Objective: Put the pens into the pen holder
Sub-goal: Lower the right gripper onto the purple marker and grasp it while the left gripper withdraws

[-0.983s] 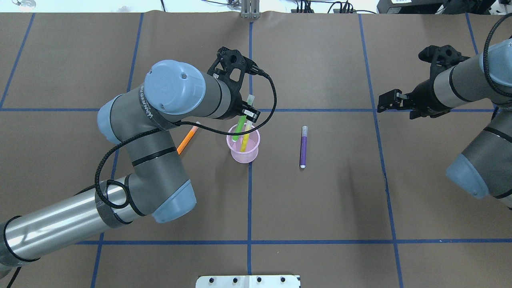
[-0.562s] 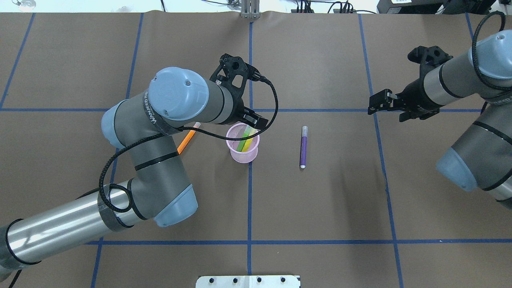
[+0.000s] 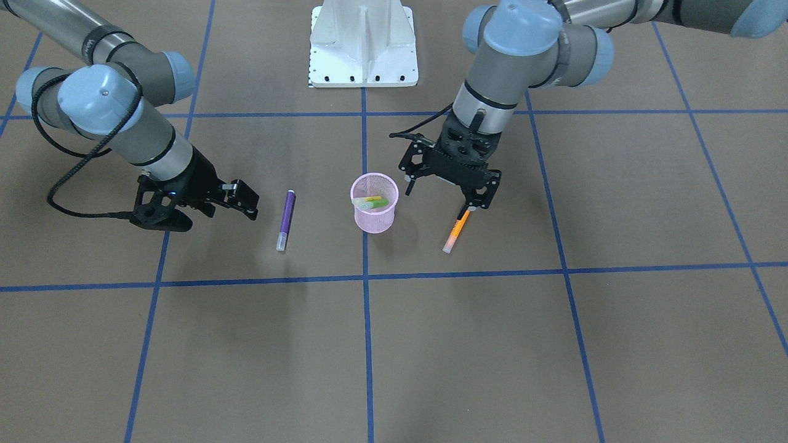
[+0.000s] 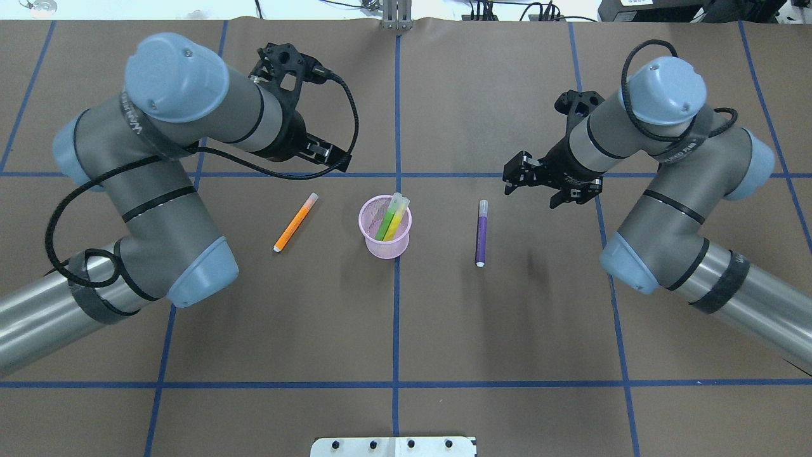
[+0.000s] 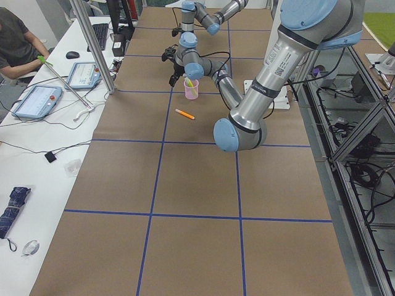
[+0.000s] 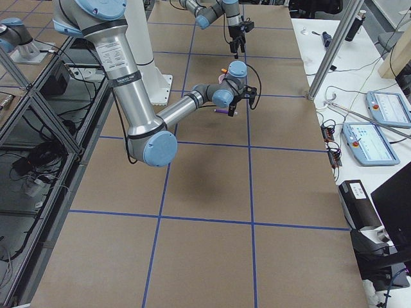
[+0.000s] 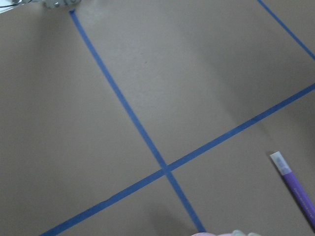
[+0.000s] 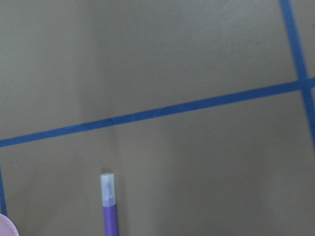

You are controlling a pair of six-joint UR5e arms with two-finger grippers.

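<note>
Two robot arms over a brown table (image 4: pixel 507 330), pink holder (image 4: pixel 385 244) at centre.
Lettering on the left arm (image 4: pixel 158 197) and right arm (image 4: pixel 666 216) is too small to read. The left gripper (image 3: pixel 446 192), spread and empty, hovers by the orange pen (image 4: pixel 295 222) lying left of the holder. The right gripper (image 4: pixel 510 179), spread and empty, hovers near the purple pen (image 4: pixel 481 235) lying to the holder's right. The green pen (image 4: pixel 384 223) and yellow pen (image 4: pixel 397 219) lean inside the holder.

A robotics lab: a long table (image 4: pixel 507 317) covered in brown paper and gridded with blue tape (image 4: pixel 396 317), aluminium frame posts (image 5: pixel 94 52), control tablets (image 5: pixel 36 102) on a white side bench (image 5: pixel 24 179), and a seated operator (image 5: pixel 15 34) nearby
</note>
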